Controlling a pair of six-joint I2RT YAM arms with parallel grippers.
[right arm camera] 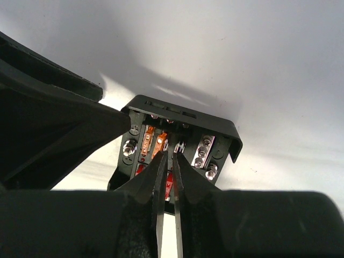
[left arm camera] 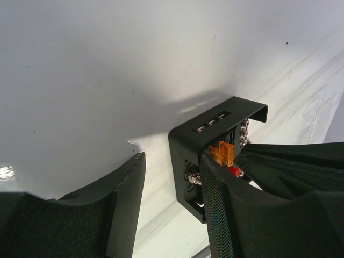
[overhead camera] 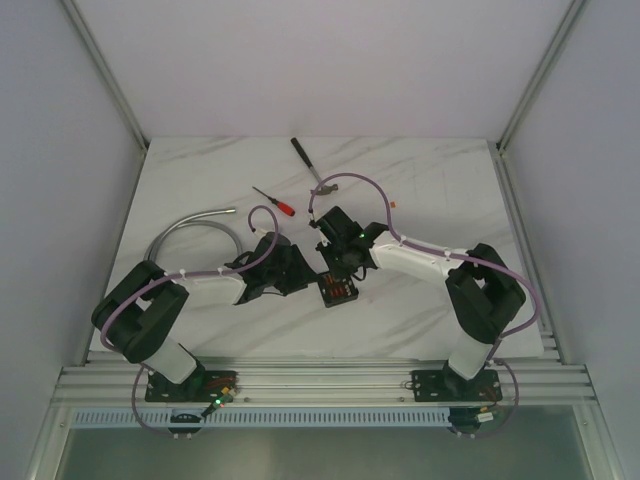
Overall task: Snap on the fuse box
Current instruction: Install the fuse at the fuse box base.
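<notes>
1. right pincer: stands narrow, with only a slim gap between the fingers; points tips-first at the face of the fuse box; cannot tell whether anything is pinched in that gap.
2. fuse box: lies right at the right pincer's tips, open face turned toward them; shows orange fuses just left of the tips and silver screw terminals just right of them; rests on the table.
3. left pincer: stands about half wide, holding nothing; has one black side wall of the fuse box inside its span; lies against or just beside the box with one finger, next to an orange fuse; leaves bare table between the wall and the other finger.
4. seen from above: comes in at the box from its left side as the left pincer, from its far side as the right pincer, the two close together over it.
5. beyond both pincers, well apart: a red-handled screwdriver, and farther still a small hammer.
6. out to the left of the left pincer: a curved metal hose, lying flat.
7. under everything: white marbled table.
</notes>
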